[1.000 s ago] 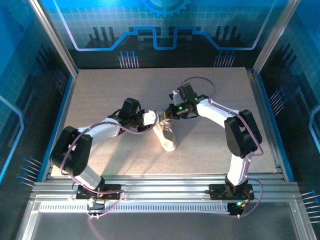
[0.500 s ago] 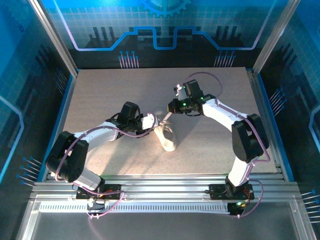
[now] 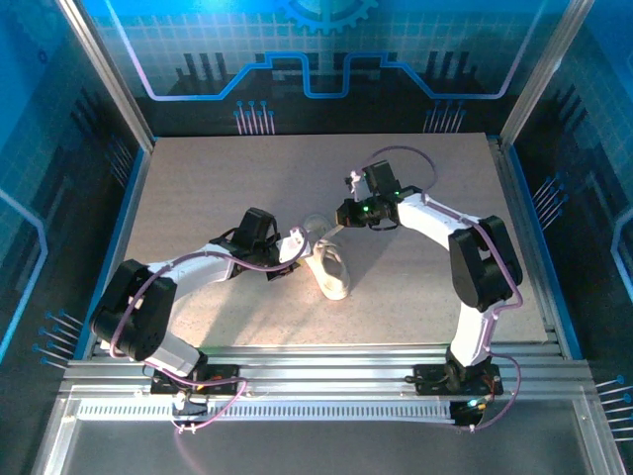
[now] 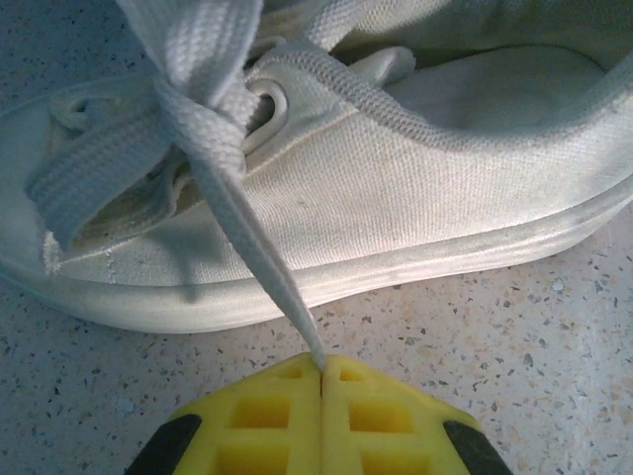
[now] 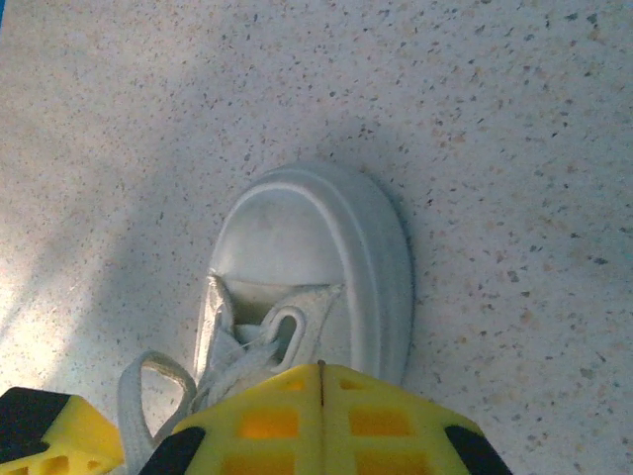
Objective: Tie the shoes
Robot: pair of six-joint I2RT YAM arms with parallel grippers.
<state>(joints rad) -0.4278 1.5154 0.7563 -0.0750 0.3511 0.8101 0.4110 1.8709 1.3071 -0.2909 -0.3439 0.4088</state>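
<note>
Sneaker (image 3: 334,277): sits on its sole near the middle of the worktop (image 3: 198,188), between the two arms; its long axis runs roughly near-to-far, a little slanted

Left gripper (image 4: 321,368): jaws pressed together on one strand of lace (image 4: 252,247); low on the worktop just beside the sneaker's side wall (image 4: 425,168); the strand climbs taut from the tips to the crossing (image 4: 203,109) over the eyelets

Right gripper (image 5: 321,368): jaws closed; over the lacing, with the toe cap (image 5: 297,237) ahead of it; lace loops pass under the tips, and whether one is pinched I cannot tell

Key relation: the sneaker lies between the grippers, left (image 3: 294,245) at its flank, right (image 3: 344,215) at its far end; both are near

Likely step: drawing the crossing tight; pulls should probably go outward, across the long axis

Risk: the light sneaker may drag or tip instead of the lace cinching
</note>
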